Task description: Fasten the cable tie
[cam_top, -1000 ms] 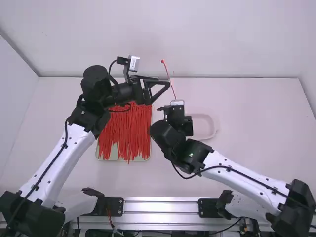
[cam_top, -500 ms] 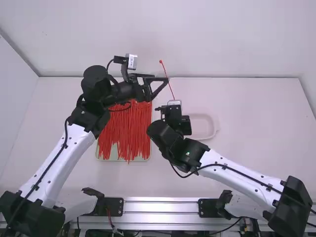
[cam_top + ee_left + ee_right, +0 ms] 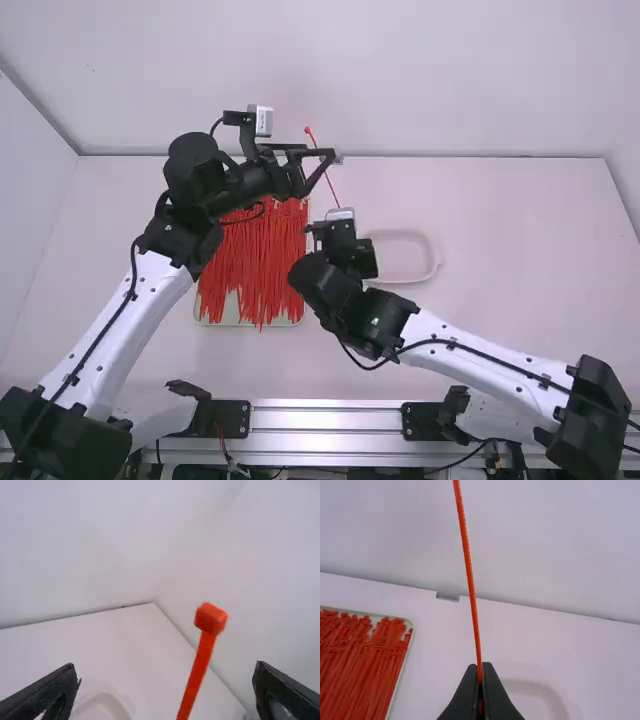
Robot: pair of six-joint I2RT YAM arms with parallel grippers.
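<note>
**Tie held upright, head between open jaws**

The right end effector (image 3: 480, 672) is clamped fully shut on the lower part of the red cable tie (image 3: 469, 575), which stands up from it above the tabletop (image 3: 500, 210). The left end effector (image 3: 165, 670) is spread wide and holds nothing. The tie's head (image 3: 210, 618) sits between its two fingers, touching neither.

The likeliest failure, as I judge it, is a missed catch. The strap is thin and springy (and it leans rather than standing straight), so if the left jaws close off-centre they could flick the head aside or bend the strap. A hard push could also drag the strap through the right grip. Even once caught, threading the tail calls for the head's slot to face the right way, and a twisted hold would block that.

Against a second ago, both arms have shifted left. The tie's head now leans further left, and the left end effector has moved left with it. The tray of spare ties (image 3: 250, 270) lies as it did.
</note>
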